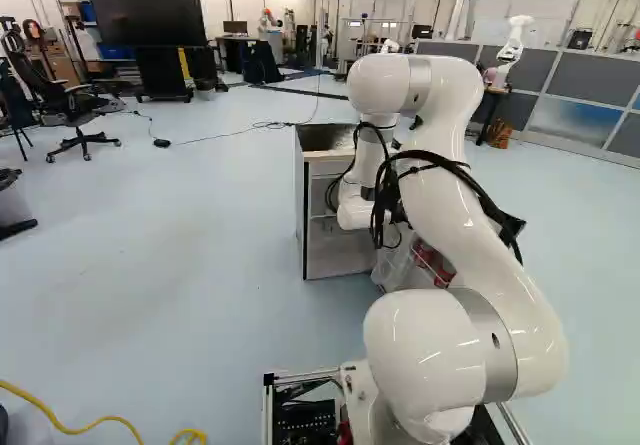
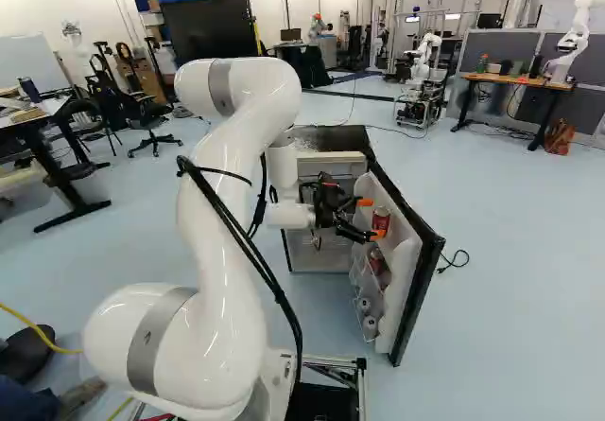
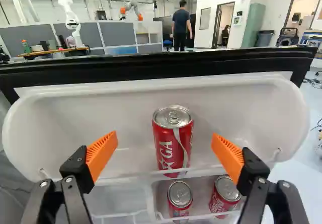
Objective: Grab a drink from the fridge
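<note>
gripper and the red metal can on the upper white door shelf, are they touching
Apart. The wrist view shows the black gripper open, one orange pad either side of the can, with white shelf visible in both gaps.

Working remotely, I looked ahead and slightly down from behind the arm through two base views, one either side; both took in the fridge and the dark screen. My wrist view (much the nearest) faced the inside of the fridge door, shared with the right base view.
</note>
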Available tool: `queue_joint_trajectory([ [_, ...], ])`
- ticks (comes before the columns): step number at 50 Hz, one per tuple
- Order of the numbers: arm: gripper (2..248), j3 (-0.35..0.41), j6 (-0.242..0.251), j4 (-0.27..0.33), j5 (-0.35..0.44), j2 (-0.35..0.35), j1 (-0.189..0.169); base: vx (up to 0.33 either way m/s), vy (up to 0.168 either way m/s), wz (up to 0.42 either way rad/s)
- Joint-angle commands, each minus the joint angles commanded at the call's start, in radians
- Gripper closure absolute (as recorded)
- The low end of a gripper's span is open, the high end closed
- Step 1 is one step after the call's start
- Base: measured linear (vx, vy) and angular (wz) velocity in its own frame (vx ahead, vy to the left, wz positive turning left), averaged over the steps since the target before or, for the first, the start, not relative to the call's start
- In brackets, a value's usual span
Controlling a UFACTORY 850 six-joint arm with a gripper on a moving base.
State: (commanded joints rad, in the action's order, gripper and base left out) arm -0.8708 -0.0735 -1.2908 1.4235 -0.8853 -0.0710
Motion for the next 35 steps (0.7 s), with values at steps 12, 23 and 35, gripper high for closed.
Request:
queue_joint_trajectory([
  [12,3,0.007,0.000,0.000,0.000,0.003,-0.002,0.000,0.000,0.000],
  [23,9,0.009,0.000,0.000,0.000,0.004,-0.004,0.000,0.000,0.000],
  [35,85,0.009,0.000,0.000,0.000,0.004,-0.004,0.000,0.000,0.000],
])
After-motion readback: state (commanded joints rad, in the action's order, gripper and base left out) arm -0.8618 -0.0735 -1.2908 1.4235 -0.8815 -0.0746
